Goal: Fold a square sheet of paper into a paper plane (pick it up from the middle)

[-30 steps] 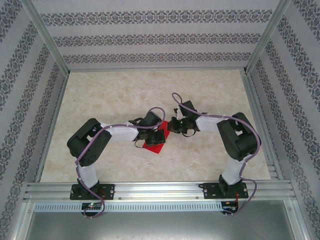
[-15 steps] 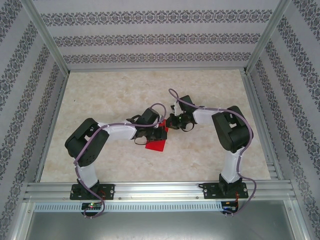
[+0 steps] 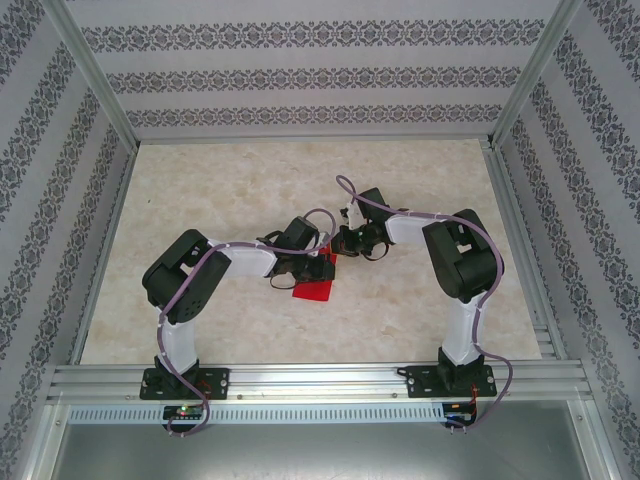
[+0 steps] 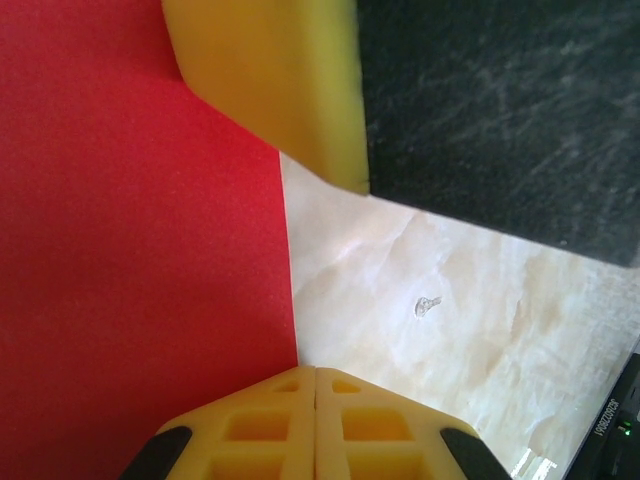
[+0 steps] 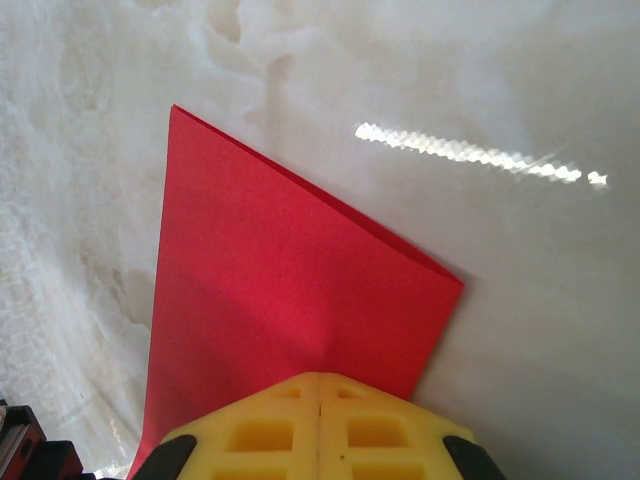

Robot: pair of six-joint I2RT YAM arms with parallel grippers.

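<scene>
Right end effector [image 5: 320,378], closed, is pressing on thin bright red paper sheet [image 5: 290,280]; left end effector [image 4: 315,372], closed, is seemingly pinning it for creasing.

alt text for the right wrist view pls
A folded red paper lies on a pale marble table, one sharp corner pointing up and left. The yellow end effector, shut, touches the paper's near part at the bottom of the frame.

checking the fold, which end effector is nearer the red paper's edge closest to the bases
left. the left end effector sits right behind that edge of the red paper; the right end effector rests on its far part.
</scene>
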